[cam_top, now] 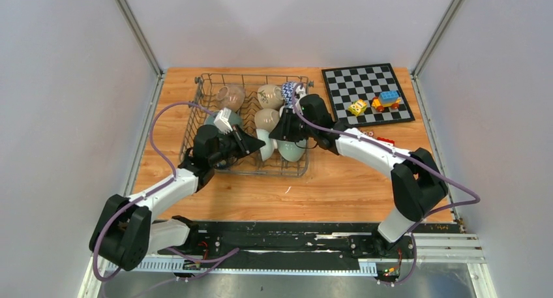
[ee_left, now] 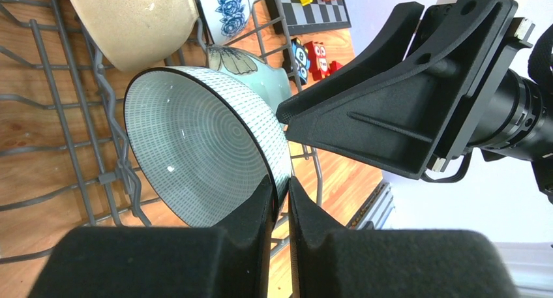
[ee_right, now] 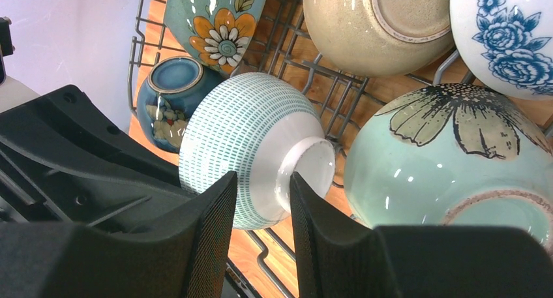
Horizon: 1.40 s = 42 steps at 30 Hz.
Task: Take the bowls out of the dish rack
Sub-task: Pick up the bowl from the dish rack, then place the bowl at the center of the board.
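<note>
The grey wire dish rack (cam_top: 251, 75) holds several bowls. A white bowl with green dashes (ee_left: 195, 148) (ee_right: 248, 135) (cam_top: 265, 148) is tilted on its side among the tines. My left gripper (ee_left: 280, 184) (cam_top: 251, 145) is shut on its dark rim, one finger inside and one outside. Facing it, my right gripper (ee_right: 263, 180) (cam_top: 277, 132) is at the bowl's foot. Its fingers stand apart beside the base, and I cannot tell whether they touch it.
Also in the rack are a beige bowl (ee_right: 372, 24), a white bowl with blue flowers (ee_right: 502, 30), a pale teal bowl (ee_right: 450, 154), a daisy-painted bowl (ee_right: 215, 17) and a small blue cup (ee_right: 173, 96). A chessboard (cam_top: 345, 89) with toy bricks (cam_top: 378, 104) lies to the right.
</note>
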Each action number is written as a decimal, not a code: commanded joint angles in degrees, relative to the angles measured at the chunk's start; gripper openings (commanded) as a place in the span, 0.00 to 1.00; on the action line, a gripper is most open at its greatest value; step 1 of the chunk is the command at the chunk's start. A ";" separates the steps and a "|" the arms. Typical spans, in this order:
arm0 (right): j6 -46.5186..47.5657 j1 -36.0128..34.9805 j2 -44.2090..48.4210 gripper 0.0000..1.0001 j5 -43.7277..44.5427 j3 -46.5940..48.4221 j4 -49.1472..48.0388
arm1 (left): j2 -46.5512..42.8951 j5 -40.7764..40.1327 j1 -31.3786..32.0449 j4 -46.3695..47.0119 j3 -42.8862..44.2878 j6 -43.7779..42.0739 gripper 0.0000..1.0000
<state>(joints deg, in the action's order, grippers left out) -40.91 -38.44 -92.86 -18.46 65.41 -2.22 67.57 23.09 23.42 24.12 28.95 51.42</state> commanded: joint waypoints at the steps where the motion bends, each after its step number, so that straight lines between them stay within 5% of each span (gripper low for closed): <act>1: -0.24 -2.57 1.10 0.40 -2.64 -1.83 0.33 | -3.90 2.84 0.84 6.37 0.24 -0.08 0.00; 21: 0.37 -2.45 6.35 0.45 -1.05 -4.23 1.76 | -8.51 4.34 0.95 4.70 1.18 -1.83 0.00; 35: 2.40 -1.01 12.44 0.50 1.44 -4.43 6.23 | -9.29 2.01 1.10 -7.16 7.40 -9.51 0.00; 42: 6.40 1.36 19.81 0.53 5.39 -4.70 12.61 | -8.10 -1.18 1.96 -20.65 16.19 -18.96 0.00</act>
<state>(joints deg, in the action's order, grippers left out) -37.95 -38.83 -78.28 -16.40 61.49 5.08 59.64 23.81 24.27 8.73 38.04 39.97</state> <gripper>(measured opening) 0.507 0.063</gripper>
